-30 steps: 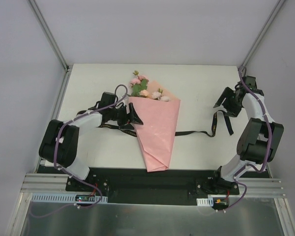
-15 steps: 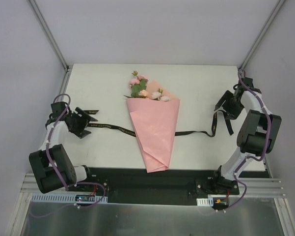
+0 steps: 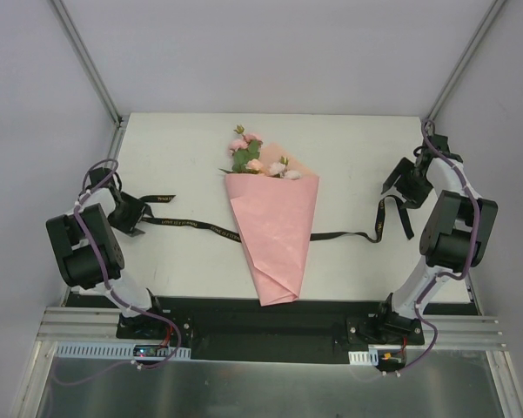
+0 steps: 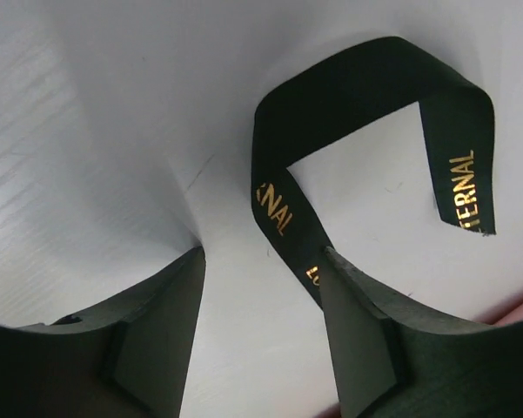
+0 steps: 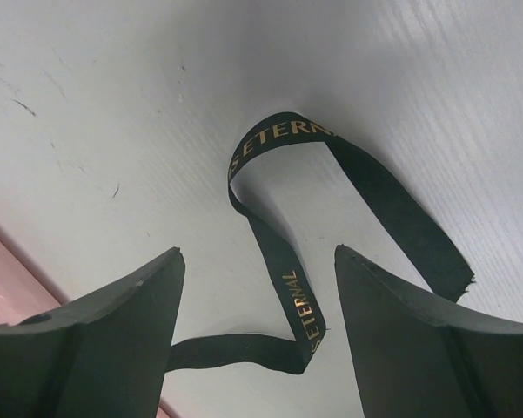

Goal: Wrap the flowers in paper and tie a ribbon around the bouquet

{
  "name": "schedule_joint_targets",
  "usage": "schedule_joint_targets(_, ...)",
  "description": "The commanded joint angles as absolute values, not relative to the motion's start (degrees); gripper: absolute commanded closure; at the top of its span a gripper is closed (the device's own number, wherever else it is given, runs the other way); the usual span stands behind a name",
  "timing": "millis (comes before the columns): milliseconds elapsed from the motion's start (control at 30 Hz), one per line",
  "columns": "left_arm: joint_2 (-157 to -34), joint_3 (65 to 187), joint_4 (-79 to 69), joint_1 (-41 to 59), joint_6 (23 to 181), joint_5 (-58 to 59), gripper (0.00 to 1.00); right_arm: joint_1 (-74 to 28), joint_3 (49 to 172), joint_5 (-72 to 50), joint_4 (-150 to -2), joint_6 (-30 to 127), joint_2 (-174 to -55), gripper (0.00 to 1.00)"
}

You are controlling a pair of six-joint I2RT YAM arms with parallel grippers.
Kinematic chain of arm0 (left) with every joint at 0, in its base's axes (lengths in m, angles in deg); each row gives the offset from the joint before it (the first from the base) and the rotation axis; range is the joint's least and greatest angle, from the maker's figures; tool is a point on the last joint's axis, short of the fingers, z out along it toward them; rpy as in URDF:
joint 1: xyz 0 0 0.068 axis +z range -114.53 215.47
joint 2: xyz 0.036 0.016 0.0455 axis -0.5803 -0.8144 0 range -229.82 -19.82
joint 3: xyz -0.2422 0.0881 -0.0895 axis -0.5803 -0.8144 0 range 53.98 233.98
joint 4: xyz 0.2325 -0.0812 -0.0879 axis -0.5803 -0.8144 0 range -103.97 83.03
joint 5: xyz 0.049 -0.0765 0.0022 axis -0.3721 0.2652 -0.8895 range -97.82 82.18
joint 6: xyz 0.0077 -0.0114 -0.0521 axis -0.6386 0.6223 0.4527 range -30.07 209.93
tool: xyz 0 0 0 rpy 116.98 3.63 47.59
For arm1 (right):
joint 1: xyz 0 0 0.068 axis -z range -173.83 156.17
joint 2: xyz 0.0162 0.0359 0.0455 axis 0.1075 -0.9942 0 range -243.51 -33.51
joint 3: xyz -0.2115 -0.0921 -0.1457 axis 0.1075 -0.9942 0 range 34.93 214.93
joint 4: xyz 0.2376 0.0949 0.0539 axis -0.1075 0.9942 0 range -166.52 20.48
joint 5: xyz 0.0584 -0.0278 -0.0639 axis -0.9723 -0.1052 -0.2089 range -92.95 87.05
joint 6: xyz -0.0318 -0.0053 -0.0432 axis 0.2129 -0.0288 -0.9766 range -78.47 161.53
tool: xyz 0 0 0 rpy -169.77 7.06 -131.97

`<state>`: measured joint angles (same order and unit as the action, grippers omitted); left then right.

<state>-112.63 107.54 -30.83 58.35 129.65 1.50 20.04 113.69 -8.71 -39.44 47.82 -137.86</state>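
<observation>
Bouquet (image 3: 277,235) lies flat at table (image 3: 357,148) centre. The wide end faces 12 o'clock and the folded tip points to 6 o'clock, near the front edge. Flowers (image 3: 254,158), pale pink with green leaves, stick out of the wide end. Paper (image 3: 278,209) forms a closed cone around them.

Ribbon (image 3: 191,225) is black with gold lettering and lies on the table from 9 o'clock to 3 o'clock. It goes out of sight at the cone's left edge and reappears at its right edge. It is not tied. Each free end is curled: the 9 o'clock end arches up in a loop (image 4: 365,87), and the 3 o'clock end folds back on itself (image 5: 278,139).

Left gripper (image 3: 132,212) is at 9 o'clock, over the ribbon's end. The wrist view (image 4: 263,254) shows the fingers apart and bare table between them. The ribbon runs alongside one finger (image 4: 357,331), and I cannot tell whether they touch. Nothing is gripped.

Right gripper (image 3: 400,185) is at about 2 o'clock, over the other curled end. Its fingers are spread wide (image 5: 258,251), the ribbon lies on the table beyond them, and nothing is held.
</observation>
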Motion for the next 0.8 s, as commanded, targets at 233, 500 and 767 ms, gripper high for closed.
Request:
schedule_joint_targets(233,-113.9,109.5,-26.0,55.8,128.7,6.3,1.00,20.6,111.2,-12.7,-42.9,46.6,-138.2,0.23)
schedule_joint_targets(500,-93.8,99.5,-25.8,48.6,128.8,14.6,1.00,20.9,114.5,-17.2,-43.8,46.9,-141.9,0.22)
schedule_joint_targets(767,-79.7,91.1,-26.5,44.3,128.1,18.1,1.00,19.1,121.0,-16.1,-42.9,47.9,-147.1,0.36)
